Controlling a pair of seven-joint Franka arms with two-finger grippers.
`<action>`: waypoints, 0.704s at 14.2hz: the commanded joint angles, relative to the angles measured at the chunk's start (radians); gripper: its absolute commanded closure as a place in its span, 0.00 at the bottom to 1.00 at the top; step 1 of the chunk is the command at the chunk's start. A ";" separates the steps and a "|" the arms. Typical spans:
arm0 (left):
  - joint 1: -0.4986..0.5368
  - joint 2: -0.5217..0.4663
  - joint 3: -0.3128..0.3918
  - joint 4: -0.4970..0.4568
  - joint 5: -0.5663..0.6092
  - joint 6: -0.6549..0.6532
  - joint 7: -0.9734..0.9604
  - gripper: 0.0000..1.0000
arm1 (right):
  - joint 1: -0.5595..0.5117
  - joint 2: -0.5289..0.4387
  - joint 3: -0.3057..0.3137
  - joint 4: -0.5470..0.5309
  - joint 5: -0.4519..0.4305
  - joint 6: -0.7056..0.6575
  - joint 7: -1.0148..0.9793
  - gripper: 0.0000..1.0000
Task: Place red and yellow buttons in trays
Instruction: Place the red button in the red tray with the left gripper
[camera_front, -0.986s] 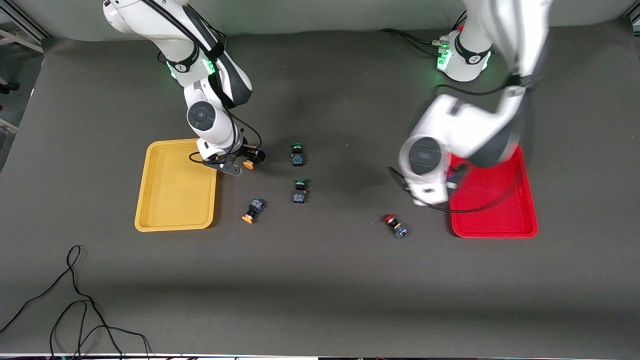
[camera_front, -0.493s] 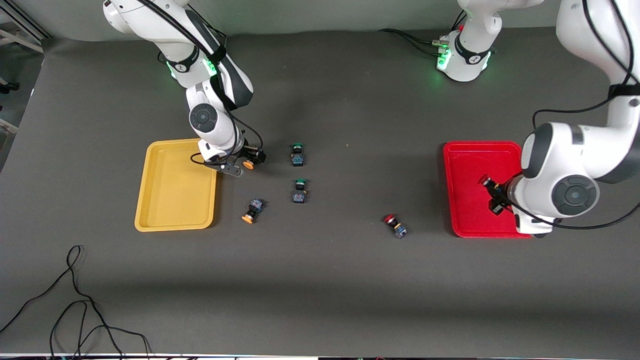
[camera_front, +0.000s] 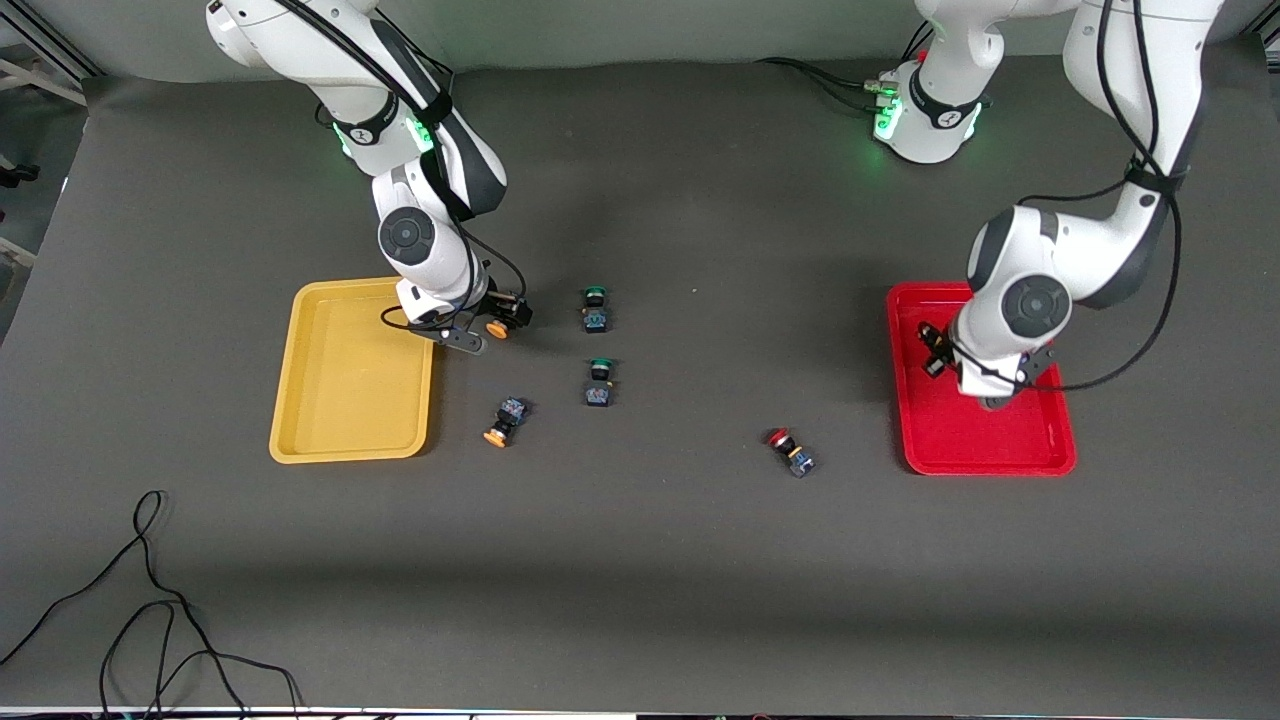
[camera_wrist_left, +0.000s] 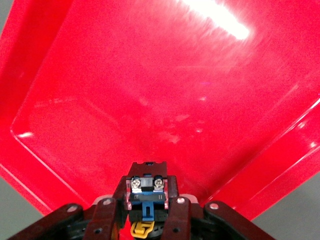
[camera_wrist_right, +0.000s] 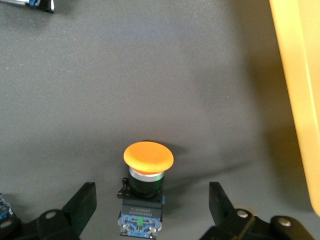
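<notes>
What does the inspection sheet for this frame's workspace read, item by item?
Surface: dark mat, flat.
Job's things: yellow tray and red tray hold no released button; two orange-capped buttons and one red-capped button lie on the mat.
Clutter: two green-capped switches mid-table.
Grippers: left tool shut on a button body over the red tray; right tool open around an orange-capped button beside the yellow tray.
Cables: loose black cable at the mat's near edge.
Surroundings: metal framing and floor beyond the table's left edge.
</notes>
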 joint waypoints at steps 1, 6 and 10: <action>0.035 -0.067 0.000 -0.029 0.009 -0.004 0.070 0.00 | 0.013 -0.003 -0.006 -0.002 0.018 0.012 0.017 0.02; -0.008 -0.027 -0.025 0.282 -0.032 -0.315 0.043 0.00 | 0.013 0.007 -0.006 0.000 0.019 0.026 0.017 0.19; -0.147 0.203 -0.032 0.682 -0.094 -0.463 -0.207 0.00 | 0.013 0.012 -0.004 0.000 0.019 0.026 0.017 0.52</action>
